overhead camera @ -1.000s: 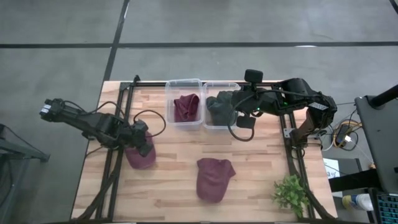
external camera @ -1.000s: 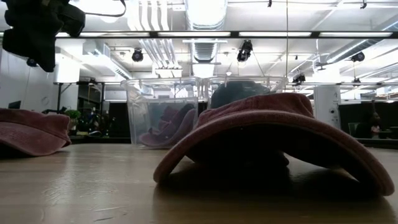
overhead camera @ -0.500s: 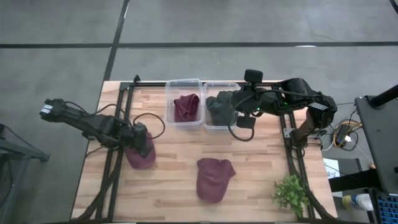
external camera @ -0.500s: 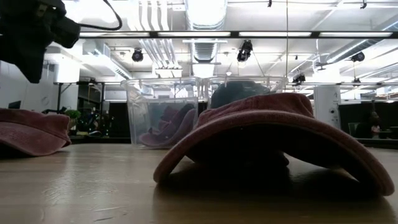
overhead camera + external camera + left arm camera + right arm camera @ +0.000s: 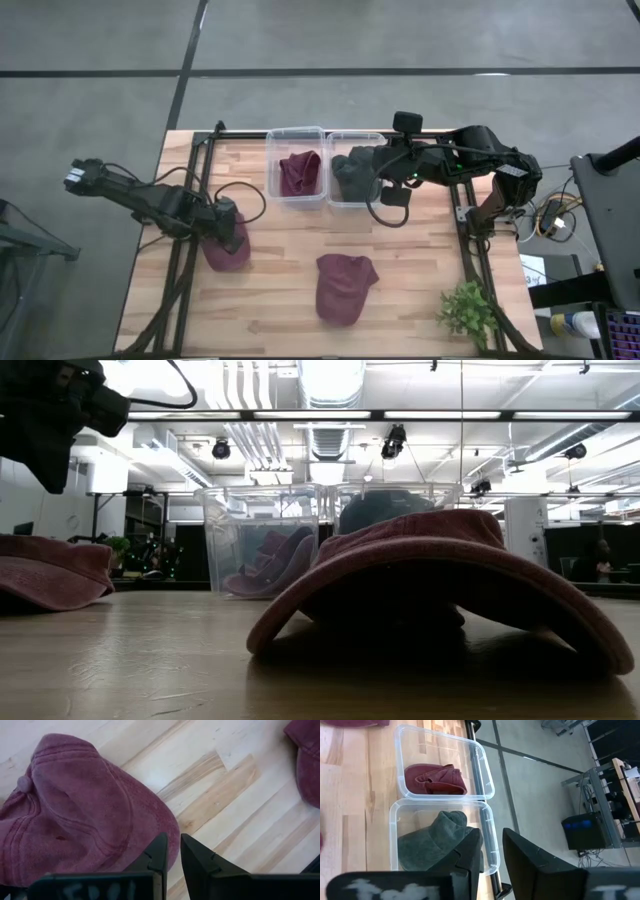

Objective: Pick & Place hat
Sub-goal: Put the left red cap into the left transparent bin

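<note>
Three maroon hats and one dark grey hat show. One maroon hat lies crown up near the table's left edge. My left gripper hovers above its far part, slightly open, and high off the table in the low view. In the left wrist view the hat lies below the fingers. A second maroon hat rests on its brim at the table's middle. My right gripper hangs slightly open over the grey hat in the right bin.
Two clear bins stand side by side at the far edge; the left bin holds a third maroon hat. A green plant sits at the near right corner. Dark rails run along both table sides. Bare wood lies between the hats.
My left gripper has dipped a little toward the maroon hat at the table's left and turned slightly, then held still. The hats have stayed where they were.
</note>
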`<state>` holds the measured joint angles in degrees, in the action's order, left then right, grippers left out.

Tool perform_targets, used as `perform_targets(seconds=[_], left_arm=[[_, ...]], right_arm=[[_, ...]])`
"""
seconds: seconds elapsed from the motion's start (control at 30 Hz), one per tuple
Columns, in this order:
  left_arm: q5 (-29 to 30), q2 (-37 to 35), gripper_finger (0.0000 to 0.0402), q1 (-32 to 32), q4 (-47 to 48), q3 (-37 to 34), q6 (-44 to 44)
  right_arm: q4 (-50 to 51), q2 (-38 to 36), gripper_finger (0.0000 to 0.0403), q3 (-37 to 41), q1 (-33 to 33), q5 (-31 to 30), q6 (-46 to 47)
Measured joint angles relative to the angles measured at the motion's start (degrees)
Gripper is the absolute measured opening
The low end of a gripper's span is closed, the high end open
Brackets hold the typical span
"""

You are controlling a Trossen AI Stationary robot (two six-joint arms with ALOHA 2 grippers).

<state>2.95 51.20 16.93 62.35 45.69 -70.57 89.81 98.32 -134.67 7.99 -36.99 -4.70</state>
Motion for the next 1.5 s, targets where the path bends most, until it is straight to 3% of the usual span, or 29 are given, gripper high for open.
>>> perform_targets(seconds=[0.17, 0.4, 0.6, 0.87, 1.0, 1.3, 1.5], left_arm=[[0.26, 0.00, 0.0044, 0.00, -0.95, 0.00, 1.71], [5.36, 0.07, 0.0044, -0.04, -1.34, -0.08, -0.80], [5.49, 0.15, 0.0044, -0.02, -1.29, -0.09, -2.97], [5.52, 0.84, 0.0046, 0.00, -1.34, -0.11, 0.31], [5.52, 1.56, 0.0080, 0.00, -1.35, -0.11, 0.46], [6.13, 3.96, 0.0207, 0.00, -1.42, -0.13, -0.29], [0.54, 4.11, 0.0226, -0.05, -1.45, 0.03, 2.27]], right_arm=[[-0.01, 0.00, 0.0080, 0.00, 0.00, 0.00, -0.16], [0.00, 0.00, 0.0088, 0.00, 0.00, 0.09, 0.04], [0.01, 0.00, 0.0086, 0.00, 0.02, 0.11, 0.04], [0.01, 0.00, 0.0077, 0.00, 0.02, 0.09, -0.43], [0.01, 0.00, 0.0079, 0.00, 0.01, 0.09, -1.32], [0.01, 0.00, 0.0086, 0.00, 0.00, 0.08, -1.93], [0.01, 0.00, 0.0078, 0.00, 0.02, 0.07, -1.98]])
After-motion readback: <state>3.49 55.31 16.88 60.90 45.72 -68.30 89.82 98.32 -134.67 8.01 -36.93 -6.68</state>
